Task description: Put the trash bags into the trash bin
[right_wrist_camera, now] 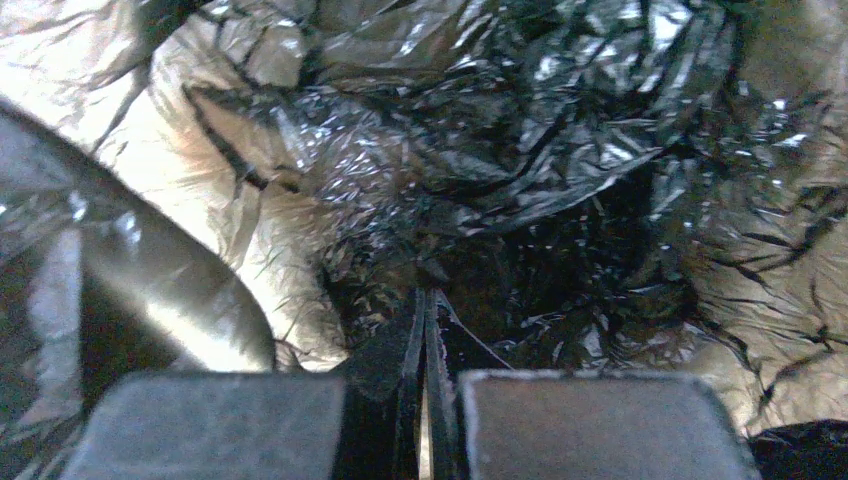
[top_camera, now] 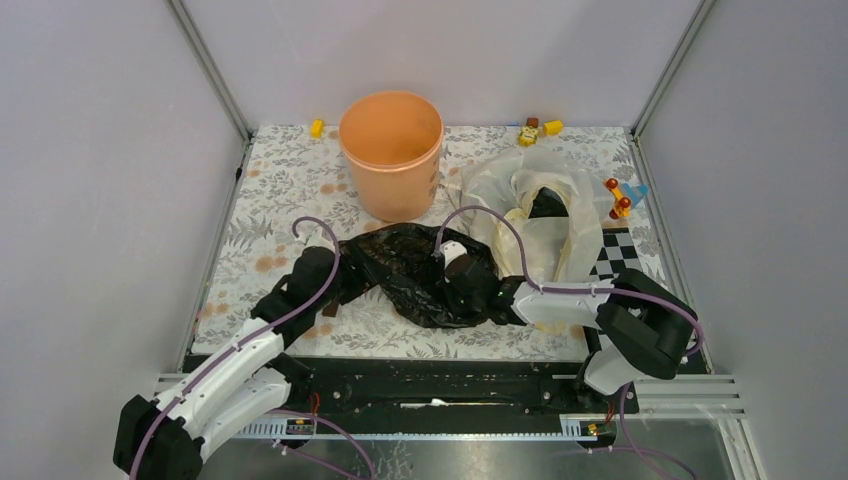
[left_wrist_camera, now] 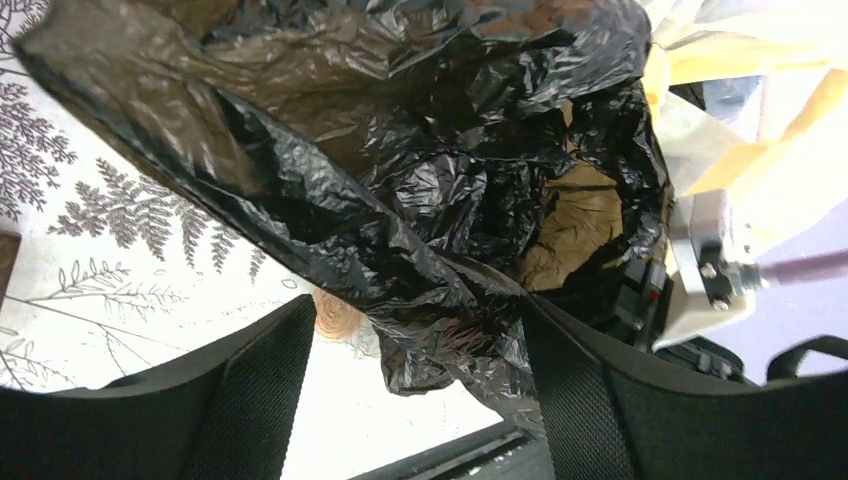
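Left arm low, reaching forward; left gripper (left_wrist_camera: pixel 415 318) spread wide, straddling crinkled black trash bag (top_camera: pixel 405 272). Right arm folded inward; right gripper (right_wrist_camera: pixel 425 335) pinching same bag's glossy film. Trash bin (top_camera: pixel 390 188), smooth tapered peach plastic, upright just behind bag.

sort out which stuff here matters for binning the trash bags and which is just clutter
For the job: trash bin; black trash bag; pale trash bag.
Lying about: yellow toy; yellow and brown toys; red and blue toy; checkerboard card.
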